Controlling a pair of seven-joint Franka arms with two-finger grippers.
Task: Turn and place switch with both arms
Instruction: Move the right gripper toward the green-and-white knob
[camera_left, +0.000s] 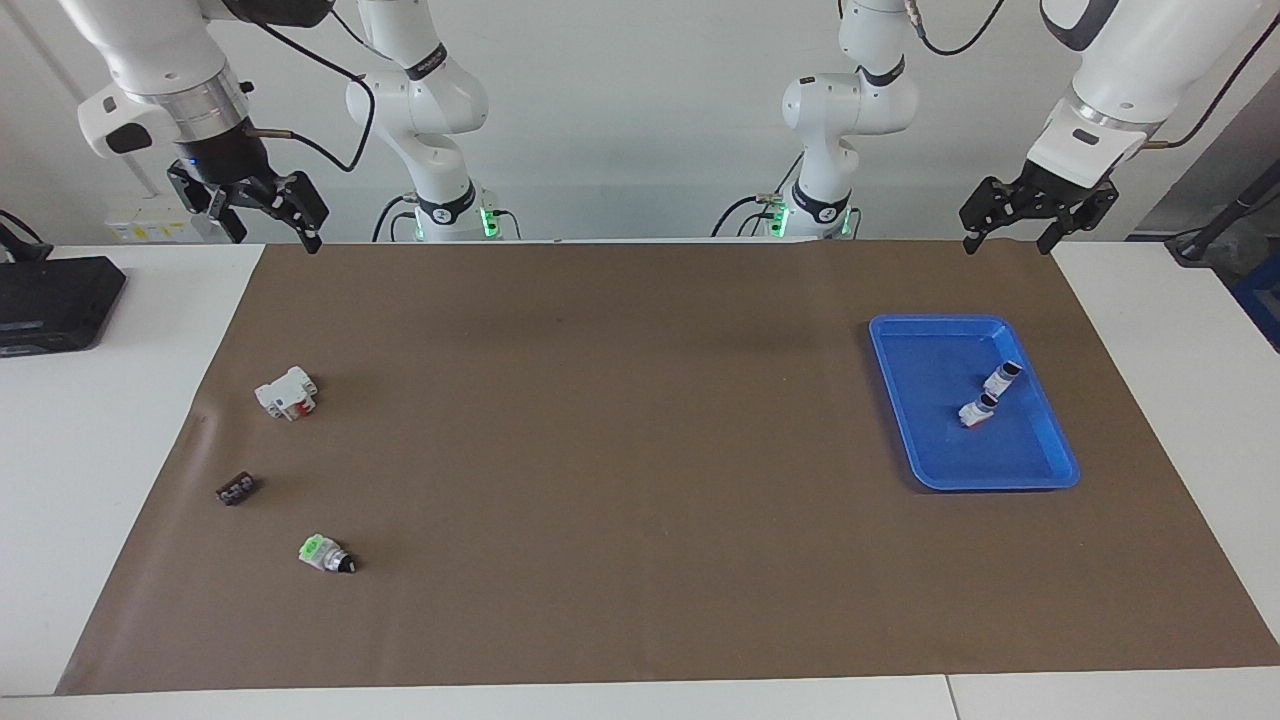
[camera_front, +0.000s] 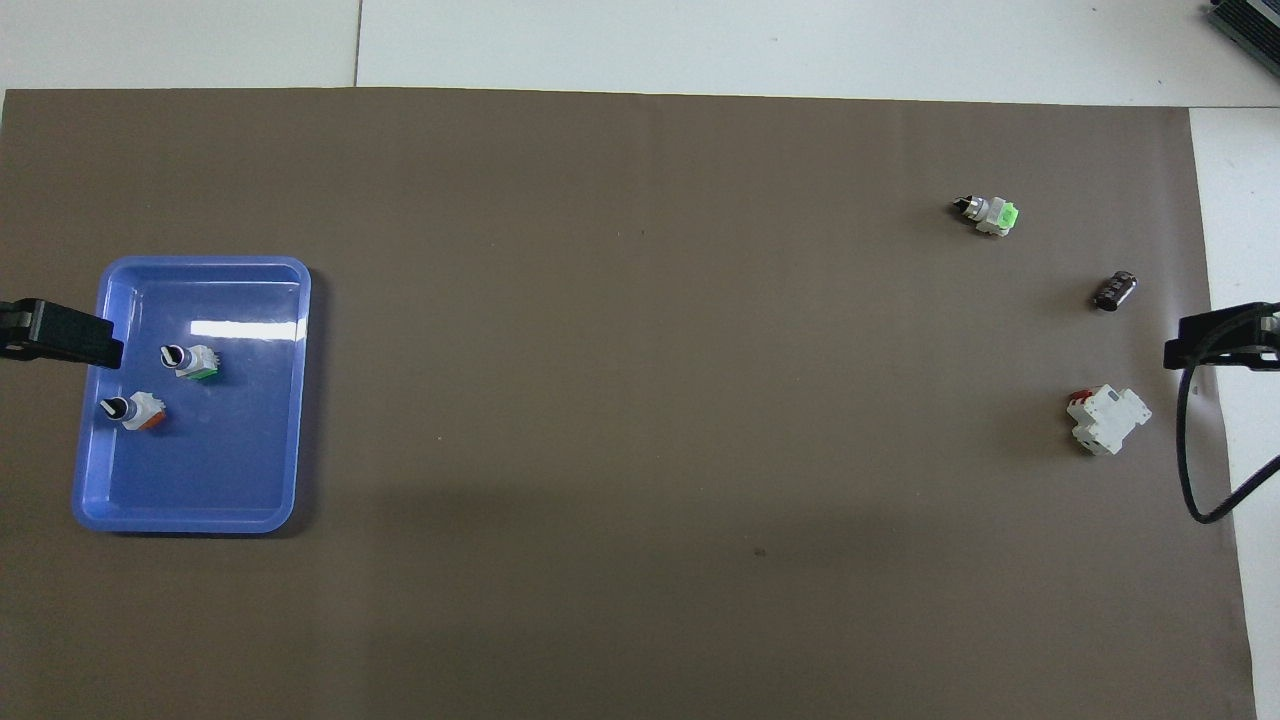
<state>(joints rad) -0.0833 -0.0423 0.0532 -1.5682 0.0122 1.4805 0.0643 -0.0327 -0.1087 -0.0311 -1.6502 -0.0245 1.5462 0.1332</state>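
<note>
We see the switch lying on its side on the brown mat at the right arm's end of the table, green face toward that end, black knob toward the middle. Taking the switch as our landmark: a small flat dark piece lies nearer to the robots than the switch, a bit closer to the mat's edge. A larger white block with a red tab sits nearer to the robots again. A blue tray is well apart from the switch, at the left arm's end of the mat, and we count two small knobbed switches in it, one with a green base, one with an orange base, near each other. The right gripper hangs in the air over the mat's edge, well apart from the switch, fingers spread, holding nothing. The left gripper hangs over the tray's end of the mat, fingers also apart and empty. A black box sits on the white tabletop off the mat, at the right arm's end.
</note>
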